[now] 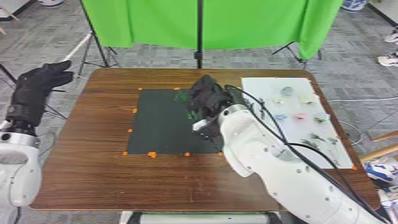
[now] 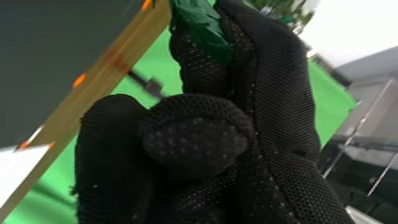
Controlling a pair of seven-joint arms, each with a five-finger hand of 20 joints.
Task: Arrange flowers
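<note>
The right robot hand (image 1: 208,97) holds green leaves (image 2: 204,31) between its fingers.

Table (image 1: 89,150) brown, streaked with darker wood grain. Mat (image 1: 160,130) plain dark grey-green; orange bits (image 1: 152,155) bright along its edges. Sheet (image 1: 320,155) white. On it, a pink flower (image 1: 299,117), a pale blue flower (image 1: 281,117), green sprigs (image 1: 318,137). Right hand (image 1: 209,97) black, mesh weave, fine pale dots at close range; left hand (image 1: 37,82) also black. Leaf (image 2: 202,22) deep green, lighter glints. Arms (image 1: 293,187) white, cables (image 1: 313,150) black. Curtain (image 1: 151,25) vivid solid green. Floor (image 1: 53,25) mottled grey.
</note>
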